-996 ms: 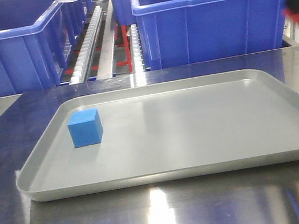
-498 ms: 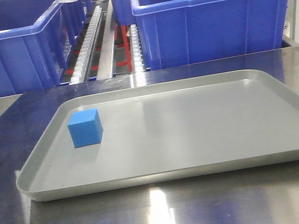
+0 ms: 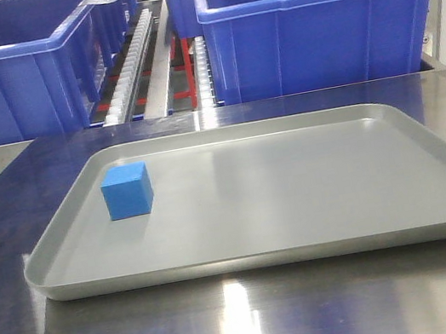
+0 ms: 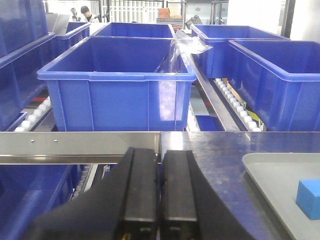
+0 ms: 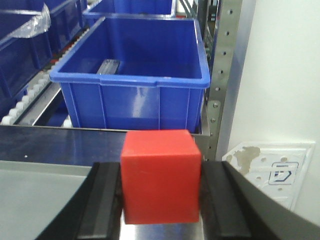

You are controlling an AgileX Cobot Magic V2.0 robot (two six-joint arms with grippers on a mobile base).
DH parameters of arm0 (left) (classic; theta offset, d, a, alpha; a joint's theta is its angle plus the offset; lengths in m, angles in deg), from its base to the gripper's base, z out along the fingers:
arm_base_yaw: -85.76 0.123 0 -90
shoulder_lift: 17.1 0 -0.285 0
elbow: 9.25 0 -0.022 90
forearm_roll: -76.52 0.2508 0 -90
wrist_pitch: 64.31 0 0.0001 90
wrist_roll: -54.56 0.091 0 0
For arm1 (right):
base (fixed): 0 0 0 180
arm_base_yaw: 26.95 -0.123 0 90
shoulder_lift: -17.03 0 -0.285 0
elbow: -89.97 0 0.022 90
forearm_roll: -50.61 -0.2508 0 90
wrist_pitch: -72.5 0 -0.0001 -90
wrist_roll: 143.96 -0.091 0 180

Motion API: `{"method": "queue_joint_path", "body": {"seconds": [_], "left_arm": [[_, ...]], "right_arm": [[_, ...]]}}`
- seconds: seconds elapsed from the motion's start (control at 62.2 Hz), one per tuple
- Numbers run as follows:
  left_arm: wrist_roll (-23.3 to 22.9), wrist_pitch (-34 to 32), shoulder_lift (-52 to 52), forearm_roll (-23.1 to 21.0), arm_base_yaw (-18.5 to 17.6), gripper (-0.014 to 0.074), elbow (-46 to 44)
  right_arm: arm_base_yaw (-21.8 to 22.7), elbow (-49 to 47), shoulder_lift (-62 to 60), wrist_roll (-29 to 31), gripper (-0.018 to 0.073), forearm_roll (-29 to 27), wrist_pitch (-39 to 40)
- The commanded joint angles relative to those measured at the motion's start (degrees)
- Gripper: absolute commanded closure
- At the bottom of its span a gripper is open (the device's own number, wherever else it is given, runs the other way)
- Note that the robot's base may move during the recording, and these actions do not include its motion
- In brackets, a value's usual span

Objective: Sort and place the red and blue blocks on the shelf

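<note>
The blue block (image 3: 127,191) rests on the left part of the grey tray (image 3: 316,202); it also shows at the right edge of the left wrist view as the blue block (image 4: 310,198). My right gripper (image 5: 161,200) is shut on the red block (image 5: 161,175), held above the steel table in front of a blue bin (image 5: 132,75) on the shelf (image 5: 222,65). My left gripper (image 4: 160,192) is shut with nothing between its fingers, left of the tray, facing the shelf (image 4: 230,97). Neither gripper appears in the front view.
Large blue bins (image 3: 313,17) (image 3: 12,74) stand on the shelf's white roller tracks (image 3: 130,58) behind the steel table (image 3: 233,321). A steel upright and a white wall (image 5: 280,75) lie right of the right gripper. A table rail (image 4: 75,145) crosses ahead of the left gripper.
A blurred red and dark shape at the front view's upper right edge one second ago has left that view. The blue block and tray have not moved.
</note>
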Motion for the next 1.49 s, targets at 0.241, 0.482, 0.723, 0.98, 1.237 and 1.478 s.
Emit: {"method": "queue_joint_path", "body": {"seconds": [0.241, 0.482, 0.723, 0.98, 1.237, 1.478], "left_arm": [[-0.13, -5.18, -1.12, -0.14, 0.17, 0.0472, 1.42], [-0.13, -5.18, -1.12, -0.14, 0.17, 0.0472, 1.42], [-0.13, -5.18, -1.12, -0.14, 0.17, 0.0472, 1.42], [-0.13, -5.18, -1.12, -0.14, 0.17, 0.0472, 1.42], [-0.13, -5.61, -0.17, -0.14, 0.17, 0.0472, 0.22], [-0.23, -5.61, 11.83, -0.14, 0.05, 0.0472, -8.35]], "right_arm": [[0.44, -1.60, 0.21, 0.57, 0.0209, -0.14, 5.61], [0.44, -1.60, 0.21, 0.57, 0.0209, -0.14, 5.61], [0.44, -1.60, 0.21, 0.57, 0.0209, -0.14, 5.61], [0.44, -1.60, 0.21, 0.57, 0.0209, -0.14, 5.61], [0.44, -1.60, 0.21, 0.57, 0.0209, -0.14, 5.61], [0.44, -1.60, 0.21, 0.57, 0.0209, -0.14, 5.61]]}}
